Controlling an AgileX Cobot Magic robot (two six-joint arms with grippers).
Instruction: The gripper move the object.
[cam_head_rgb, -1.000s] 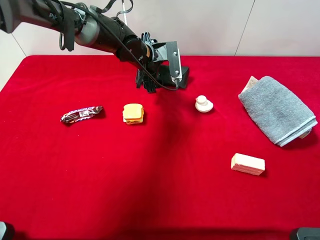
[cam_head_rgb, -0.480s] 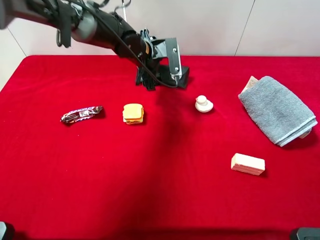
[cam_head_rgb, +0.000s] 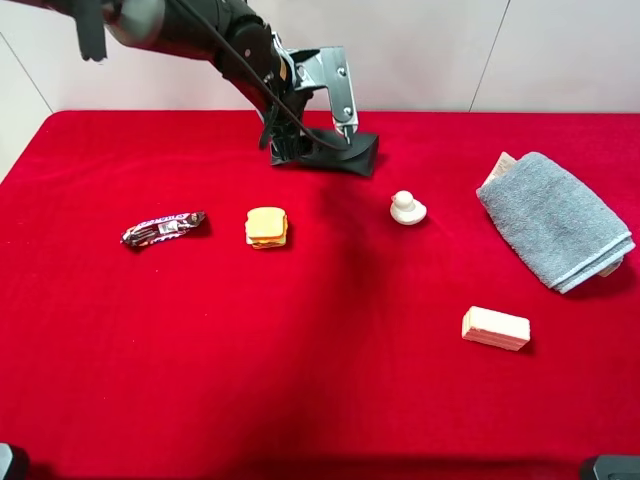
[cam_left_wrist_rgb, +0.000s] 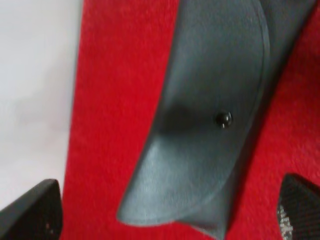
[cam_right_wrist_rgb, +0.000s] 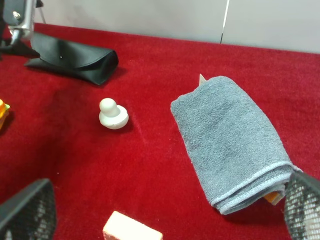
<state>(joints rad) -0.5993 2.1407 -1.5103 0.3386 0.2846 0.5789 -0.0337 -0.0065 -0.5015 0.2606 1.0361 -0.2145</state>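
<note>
**A:** From the high camera, where is the glasses case (cam_head_rgb: 352, 156)?

**B:** It lies flat near the far edge of the red surface (cam_head_rgb: 300, 380), well apart from the candy bar (cam_head_rgb: 165, 228) and the grey towel (cam_head_rgb: 555, 220). The left fingers (cam_head_rgb: 288, 150) hang just over its left end.

**A:** Is it gripped?

**B:** The left wrist view says no. The left fingers (cam_left_wrist_rgb: 35, 212) stand wide apart, one on each side. The glasses case (cam_left_wrist_rgb: 210, 100) lies beneath and between them with its flap and snap button up, and it touches neither.

**A:** And the other arm?

**B:** In its own wrist view the right fingers (cam_right_wrist_rgb: 25, 212) are also spread wide, with nothing between them. The glasses case (cam_right_wrist_rgb: 75, 59) sits far off, beyond a small white figure (cam_right_wrist_rgb: 113, 114).

**A:** Which step is this, then?

**B:** Probably withdrawing after letting go. The move itself looks already done. Next, the left fingers need to keep rising away, leaving the case on the table.
</note>
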